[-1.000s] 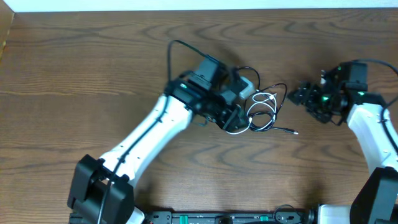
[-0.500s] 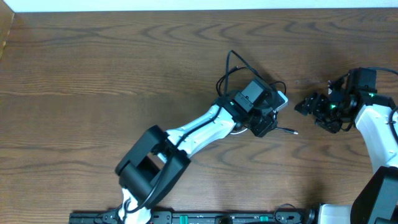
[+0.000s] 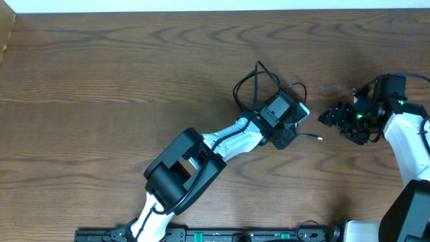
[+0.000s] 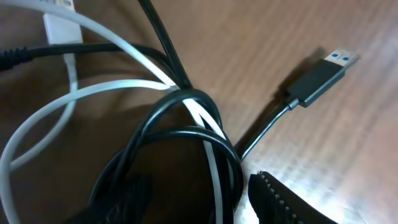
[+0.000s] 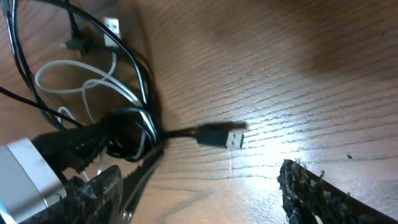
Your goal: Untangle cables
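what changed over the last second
The left gripper swung right onto the tangle and now straddles the black cable and white cable, open. The right gripper drew back slightly to the right. The USB plug stayed put.

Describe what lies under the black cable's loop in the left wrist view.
The white cable passes under the loop of the black cable, on the wooden table. Lower down, shadow and the left gripper hide how they cross.

The cables (image 4: 186, 118) lie on the table (image 3: 101, 81) beneath the left gripper (image 3: 287, 131). Their plug (image 3: 316, 138) juts right of the cables, and the right gripper (image 3: 329, 114) sits further right, apart.
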